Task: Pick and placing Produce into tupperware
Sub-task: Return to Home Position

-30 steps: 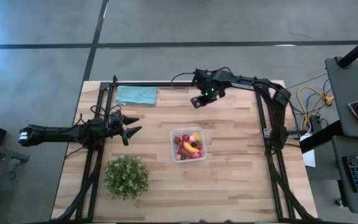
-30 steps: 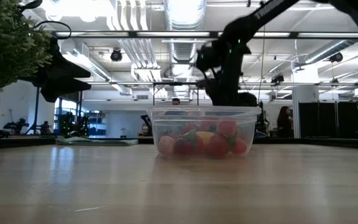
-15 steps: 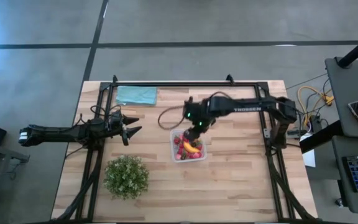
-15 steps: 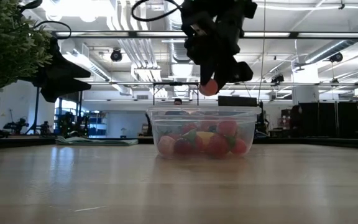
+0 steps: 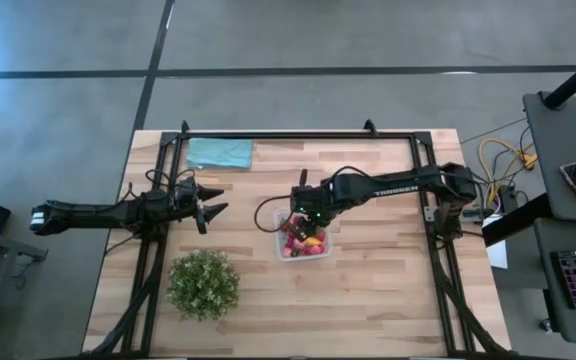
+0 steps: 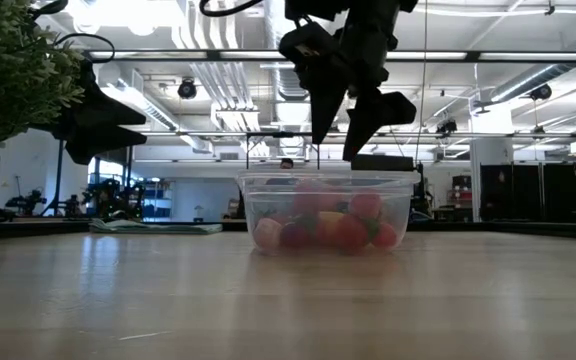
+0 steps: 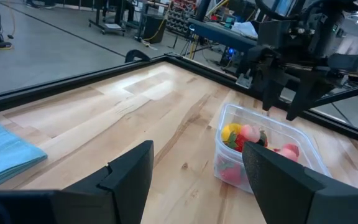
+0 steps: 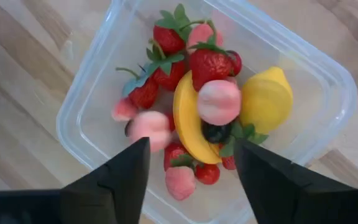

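The clear tupperware [image 5: 279, 240] stands on the wooden table's middle, its walls [image 6: 258, 205] see-through. Inside lie the produce: red strawberries [image 8: 208, 63], a yellow banana [image 8: 185, 121], a lemon [image 8: 266, 99] and pink pieces [image 8: 219, 102]. One pink piece [image 8: 149, 129] shows blurred just below my fingers, over the other fruit. My right gripper [image 6: 334, 148] hangs open straight above the tupperware, pointing down, nothing between its fingers [image 8: 104, 183]. My left gripper [image 5: 214, 210] waits open at the table's left, facing the tupperware [image 7: 306, 140].
A bushy green plant [image 5: 203, 283] stands near the front left. A teal folded cloth [image 5: 219, 152] lies at the far left. Black frame rails [image 5: 298, 135] run along the far edge and both sides. Bare wood lies right of the tupperware.
My right gripper has swung from the table's far edge to above the tupperware, carrying a pink-red piece. There it has opened and let go. The piece has dropped into the tupperware.
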Controlling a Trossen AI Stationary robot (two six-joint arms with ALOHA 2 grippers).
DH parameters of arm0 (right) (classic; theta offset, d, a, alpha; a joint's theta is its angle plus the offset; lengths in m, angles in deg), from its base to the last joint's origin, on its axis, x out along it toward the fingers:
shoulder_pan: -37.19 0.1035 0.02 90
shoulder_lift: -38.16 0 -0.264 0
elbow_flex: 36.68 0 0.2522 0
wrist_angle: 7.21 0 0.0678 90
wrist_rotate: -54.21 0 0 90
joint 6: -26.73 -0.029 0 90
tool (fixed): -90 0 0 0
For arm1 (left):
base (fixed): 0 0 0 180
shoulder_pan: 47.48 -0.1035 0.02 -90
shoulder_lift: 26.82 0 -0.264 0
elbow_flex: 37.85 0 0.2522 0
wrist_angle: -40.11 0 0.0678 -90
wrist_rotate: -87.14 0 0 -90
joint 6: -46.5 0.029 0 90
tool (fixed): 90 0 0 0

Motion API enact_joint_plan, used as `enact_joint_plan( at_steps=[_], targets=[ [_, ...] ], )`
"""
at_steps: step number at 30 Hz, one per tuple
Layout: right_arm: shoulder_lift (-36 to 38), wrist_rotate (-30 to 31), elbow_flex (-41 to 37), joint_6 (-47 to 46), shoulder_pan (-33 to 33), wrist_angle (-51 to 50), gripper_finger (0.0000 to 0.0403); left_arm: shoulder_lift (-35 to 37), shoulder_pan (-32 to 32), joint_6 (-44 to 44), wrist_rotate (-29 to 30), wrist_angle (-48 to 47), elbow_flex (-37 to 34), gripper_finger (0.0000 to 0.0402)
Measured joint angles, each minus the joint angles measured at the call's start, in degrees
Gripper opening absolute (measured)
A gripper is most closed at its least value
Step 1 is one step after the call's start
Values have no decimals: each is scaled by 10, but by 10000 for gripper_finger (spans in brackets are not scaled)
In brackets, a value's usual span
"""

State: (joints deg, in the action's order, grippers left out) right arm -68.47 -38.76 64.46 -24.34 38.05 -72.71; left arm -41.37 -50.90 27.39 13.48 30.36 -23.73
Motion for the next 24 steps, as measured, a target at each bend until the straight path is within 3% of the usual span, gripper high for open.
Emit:
enact_joint_plan(
  at_steps=[7,12,16,20,24],
  targets=[
    [4,-14,35,-9,8,1,266,0,0,0,0,0,0,233],
    [12,-9,88,44,22,0,274,0,0,0,0,0,0,233],
    [34,34,144,121,37,-11,272,0,0,0,0,0,0,233],
    [52,44,197,179,42,-94,267,0,0,0,0,-1,0,233],
    [68,63,241,149,51,-214,265,0,0,0,0,0,0,233]
  ],
)
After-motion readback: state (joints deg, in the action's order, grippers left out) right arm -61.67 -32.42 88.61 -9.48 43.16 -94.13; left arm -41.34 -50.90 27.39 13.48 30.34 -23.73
